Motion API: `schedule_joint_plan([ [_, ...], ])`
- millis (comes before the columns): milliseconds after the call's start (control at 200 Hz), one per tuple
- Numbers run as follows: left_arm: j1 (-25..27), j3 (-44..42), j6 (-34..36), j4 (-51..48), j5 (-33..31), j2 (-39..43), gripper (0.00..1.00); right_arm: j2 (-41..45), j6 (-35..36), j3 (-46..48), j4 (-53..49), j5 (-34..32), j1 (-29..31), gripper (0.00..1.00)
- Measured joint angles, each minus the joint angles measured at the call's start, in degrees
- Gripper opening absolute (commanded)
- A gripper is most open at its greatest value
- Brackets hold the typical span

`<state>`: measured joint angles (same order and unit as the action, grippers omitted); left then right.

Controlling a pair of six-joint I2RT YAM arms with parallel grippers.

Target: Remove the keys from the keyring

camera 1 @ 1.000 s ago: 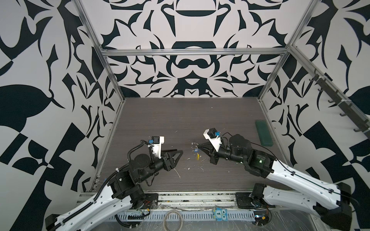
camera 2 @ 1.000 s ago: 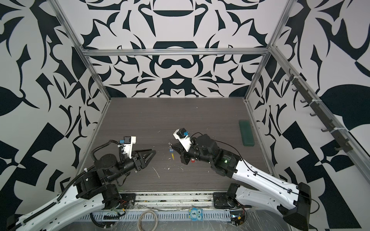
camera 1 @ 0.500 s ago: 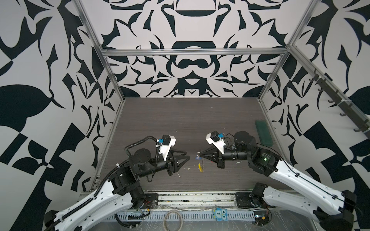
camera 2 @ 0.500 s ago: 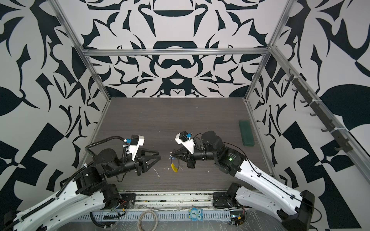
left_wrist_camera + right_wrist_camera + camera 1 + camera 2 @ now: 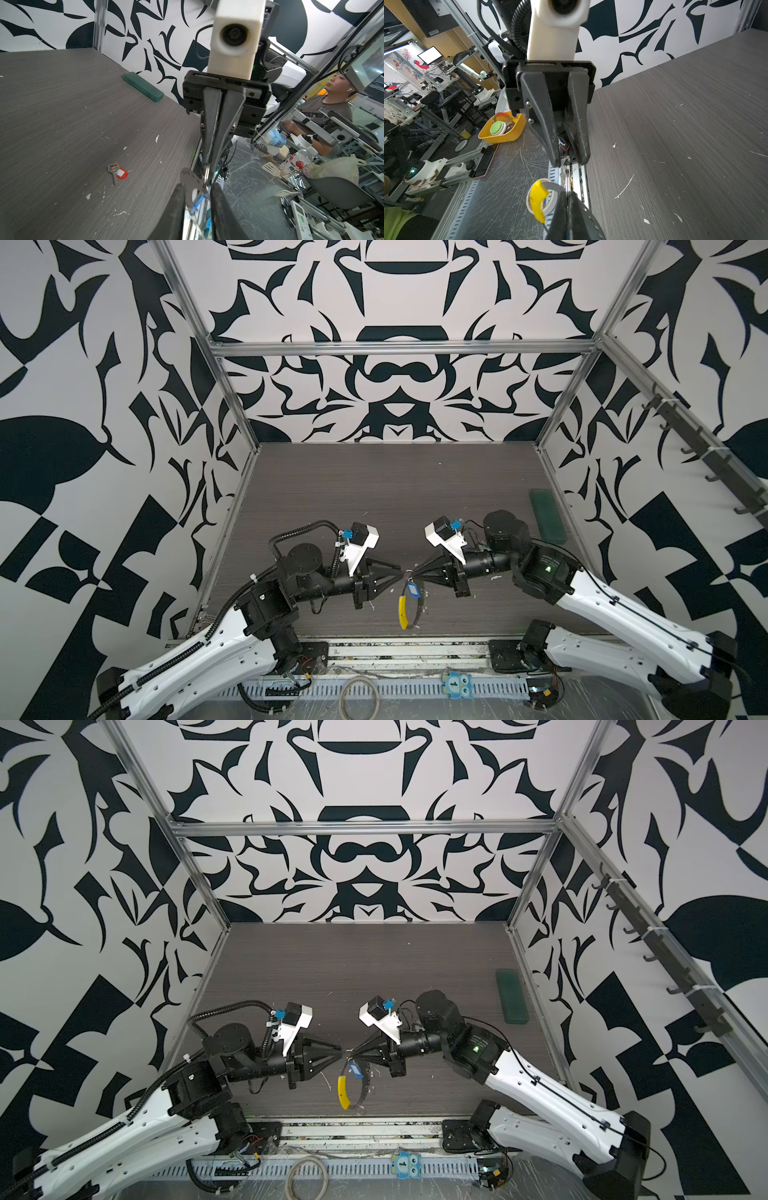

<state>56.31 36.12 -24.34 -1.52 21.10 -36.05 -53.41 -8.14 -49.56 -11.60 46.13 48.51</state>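
Observation:
My right gripper (image 5: 415, 571) is shut on the small metal ring (image 5: 566, 178) of the keyring and holds it in the air above the table's front. The grey dotted loop (image 5: 420, 605) and its yellow section (image 5: 402, 611) hang below. The blue key (image 5: 412, 589) dangles from the ring. My left gripper (image 5: 398, 571) meets it tip to tip. Its jaws are narrowly open, with the blue key (image 5: 198, 202) and part of the loop (image 5: 190, 178) between the fingers (image 5: 176, 207). The red key (image 5: 121, 173), with a metal key, lies loose on the table.
A green case (image 5: 547, 516) lies by the right wall. A beige hoop (image 5: 359, 697) and a blue owl tag (image 5: 455, 684) sit on the metal shelf in front of the table's front rail. A yellow bin (image 5: 502, 131) stands off the table.
Both grippers have swung level and come together tip to tip. The right one has lifted the keyring higher. The left jaws have narrowed around the blue key.

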Motion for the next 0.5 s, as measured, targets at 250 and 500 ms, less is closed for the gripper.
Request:
schedule_joint_plan([
  [250, 0.0, 0.1, -0.1, 0.9, 2.6, -1.6, 0.21, -0.7, -0.8, -0.1, 0.2, 0.2, 0.0, 0.0],
  [500, 0.0, 0.1, 0.0, 1.4, 3.6, -2.4, 0.12, -0.7, -0.9, -0.2, 0.3, 0.5, 0.0, 0.0],
])
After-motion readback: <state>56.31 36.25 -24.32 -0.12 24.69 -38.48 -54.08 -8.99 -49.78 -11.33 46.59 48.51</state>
